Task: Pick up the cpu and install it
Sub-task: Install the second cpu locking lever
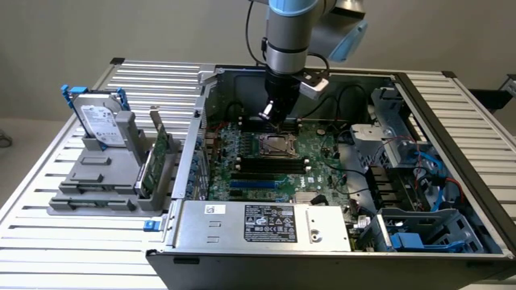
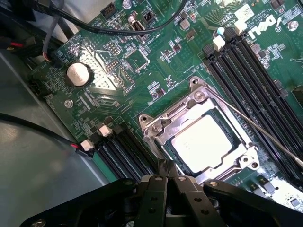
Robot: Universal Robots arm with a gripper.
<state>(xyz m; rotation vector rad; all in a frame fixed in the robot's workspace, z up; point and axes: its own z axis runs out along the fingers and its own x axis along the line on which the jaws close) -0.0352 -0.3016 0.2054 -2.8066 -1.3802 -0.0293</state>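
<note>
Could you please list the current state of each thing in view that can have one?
cpu: seated flat in the motherboard socket, silvery top up.
motherboard socket: metal frame around the cpu, retention lever standing free, not latched.
gripper: shut, empty, tips at the socket frame's edge.
computer case: lying on its side, open.
hard drive: upright in the grey holder outside the case.
</note>
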